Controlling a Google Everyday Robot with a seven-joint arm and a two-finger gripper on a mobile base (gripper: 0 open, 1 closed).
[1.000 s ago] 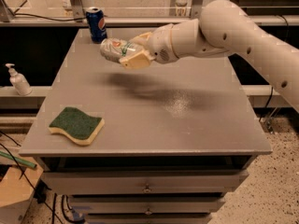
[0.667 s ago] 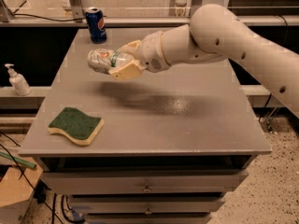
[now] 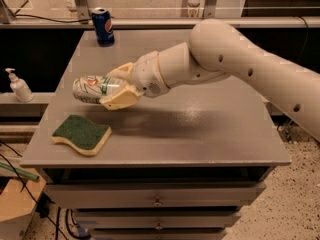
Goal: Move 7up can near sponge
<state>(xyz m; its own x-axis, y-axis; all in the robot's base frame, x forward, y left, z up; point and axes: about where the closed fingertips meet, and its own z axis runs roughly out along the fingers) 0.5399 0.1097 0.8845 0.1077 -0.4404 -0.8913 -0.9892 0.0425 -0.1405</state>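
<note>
Left of centre, the gripper (image 3: 114, 90) clasps the 7up can (image 3: 89, 89) on its side over the surface (image 3: 210, 129), just above the sponge (image 3: 82, 134) at lower left

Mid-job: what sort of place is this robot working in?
Likely a lab or workshop, not a home: a grey drawer cabinet as worktop, loose cables, a speckled floor, a pump bottle beside it. The gripper holds the 7up can above the cabinet, near the sponge.
</note>
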